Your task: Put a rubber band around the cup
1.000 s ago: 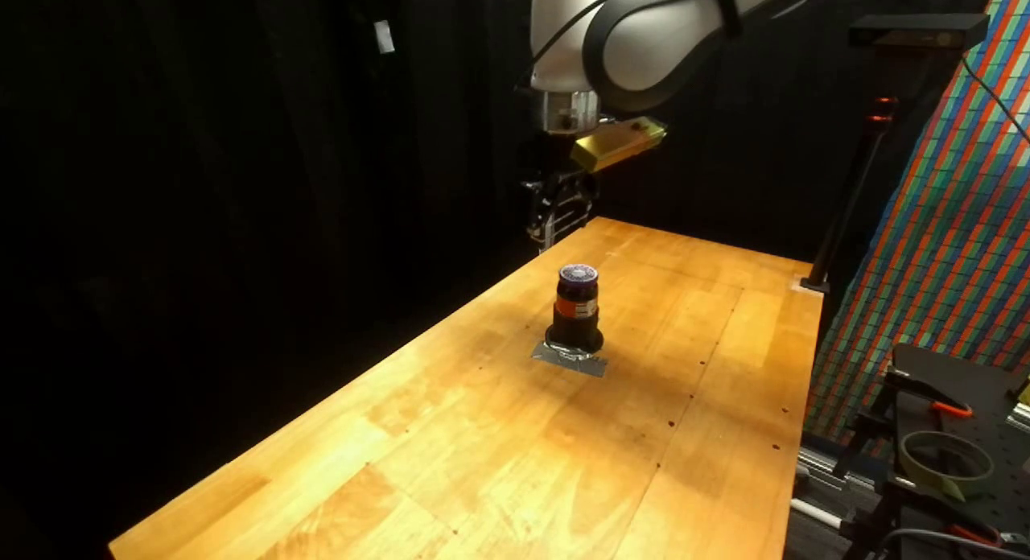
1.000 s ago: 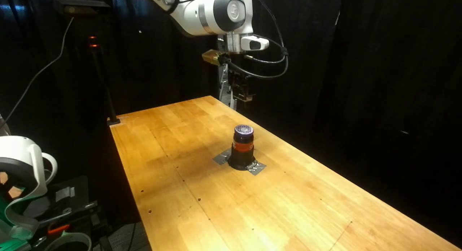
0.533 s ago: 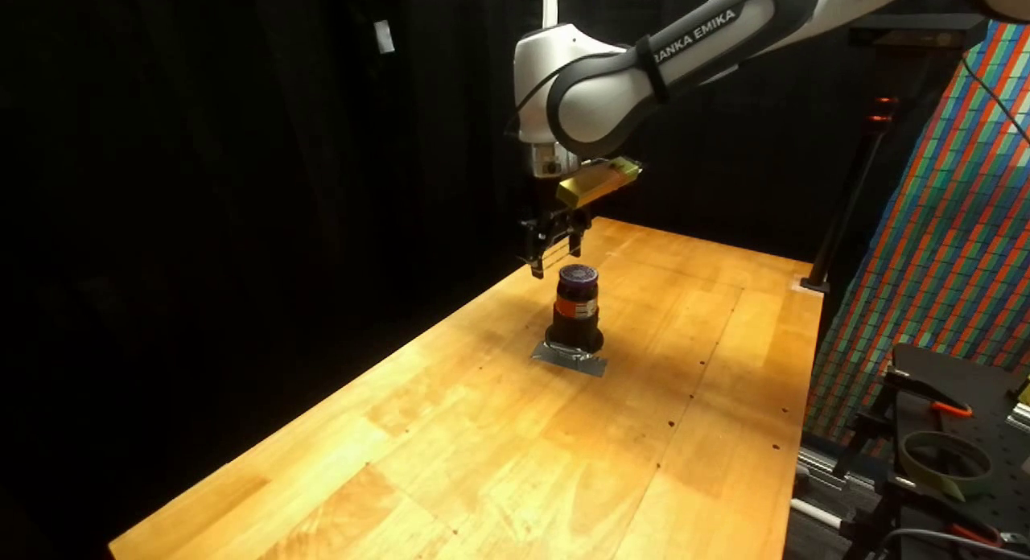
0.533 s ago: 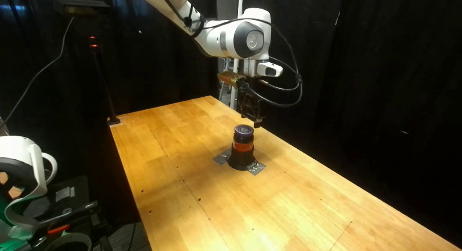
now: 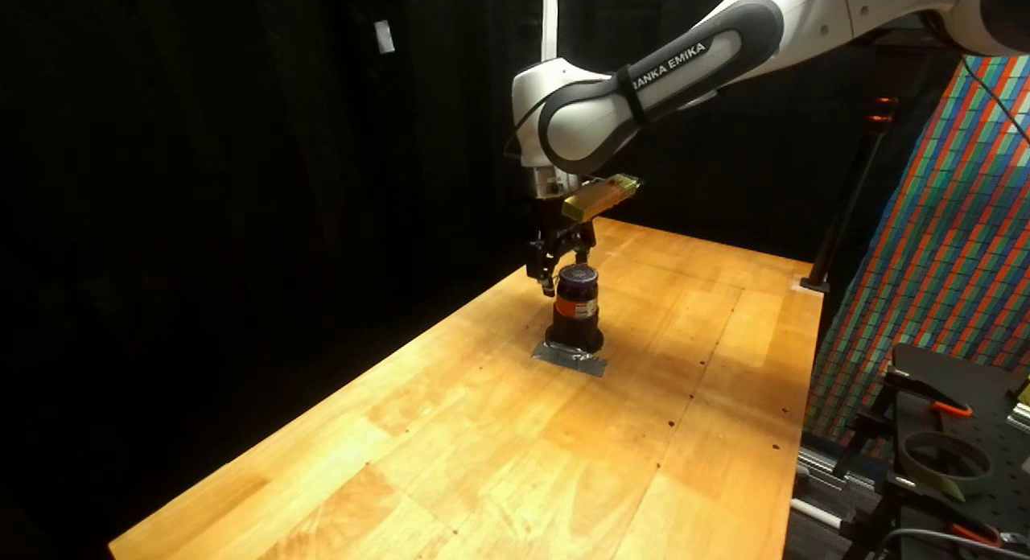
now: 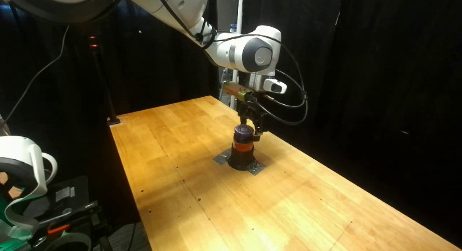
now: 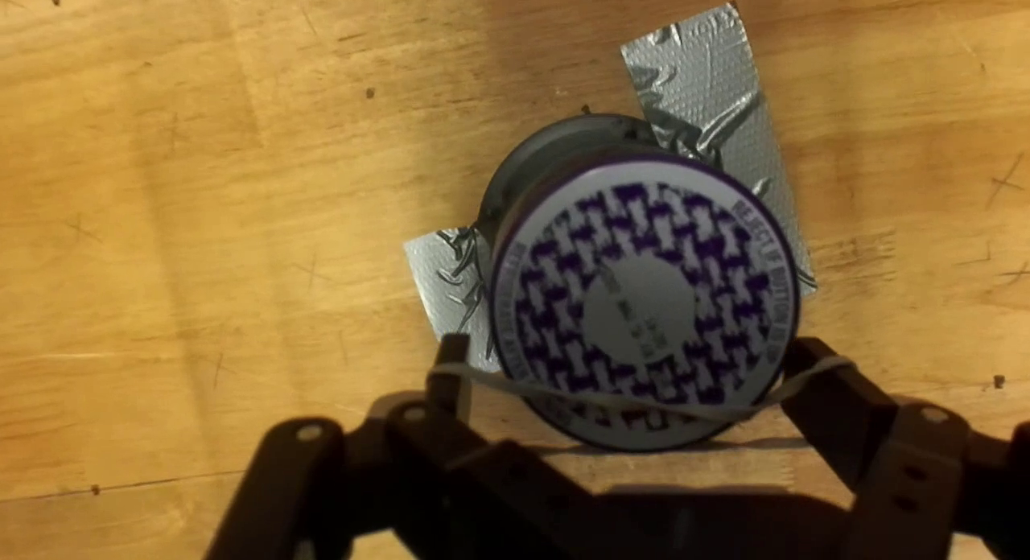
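Cup (image 5: pixel 576 308) upright on the worktop (image 5: pixel 515 447), with strips of silver tape (image 7: pixel 708 85) at its foot. Pincer (image 7: pixel 629 363) with jaws wide apart, to either side of the cup's top, holding only a rubber band (image 7: pixel 724 414) stretched between; one strand across the top, contact uncertain. Apparent step: fitting of the loop over the cup. Likely next: centring, lowering around the cup, then release.
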Robot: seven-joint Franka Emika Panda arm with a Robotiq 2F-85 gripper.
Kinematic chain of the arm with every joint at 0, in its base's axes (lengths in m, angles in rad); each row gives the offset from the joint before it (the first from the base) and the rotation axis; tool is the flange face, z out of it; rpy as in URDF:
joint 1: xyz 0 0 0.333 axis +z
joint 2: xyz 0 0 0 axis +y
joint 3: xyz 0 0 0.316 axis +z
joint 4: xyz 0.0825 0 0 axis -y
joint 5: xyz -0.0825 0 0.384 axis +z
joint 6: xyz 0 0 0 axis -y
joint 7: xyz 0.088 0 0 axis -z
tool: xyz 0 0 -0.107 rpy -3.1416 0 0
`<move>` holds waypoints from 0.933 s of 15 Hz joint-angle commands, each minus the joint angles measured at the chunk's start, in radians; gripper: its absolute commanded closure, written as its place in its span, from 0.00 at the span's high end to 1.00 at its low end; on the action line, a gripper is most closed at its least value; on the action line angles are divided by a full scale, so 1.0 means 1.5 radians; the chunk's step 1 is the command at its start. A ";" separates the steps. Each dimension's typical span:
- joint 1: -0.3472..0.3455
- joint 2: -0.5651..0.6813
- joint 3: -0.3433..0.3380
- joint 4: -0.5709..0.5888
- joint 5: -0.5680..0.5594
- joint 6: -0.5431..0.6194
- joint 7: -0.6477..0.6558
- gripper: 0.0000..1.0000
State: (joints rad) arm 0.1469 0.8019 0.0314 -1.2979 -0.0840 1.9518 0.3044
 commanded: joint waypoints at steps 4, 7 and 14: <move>-0.023 -0.021 0.009 -0.012 0.051 -0.060 -0.074 1.00; -0.038 -0.038 0.012 -0.038 0.073 -0.067 -0.103 1.00; -0.074 -0.072 0.025 -0.092 0.133 -0.054 -0.159 1.00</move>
State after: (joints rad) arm 0.0652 0.7572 0.0557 -1.3558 0.0766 1.8720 0.1141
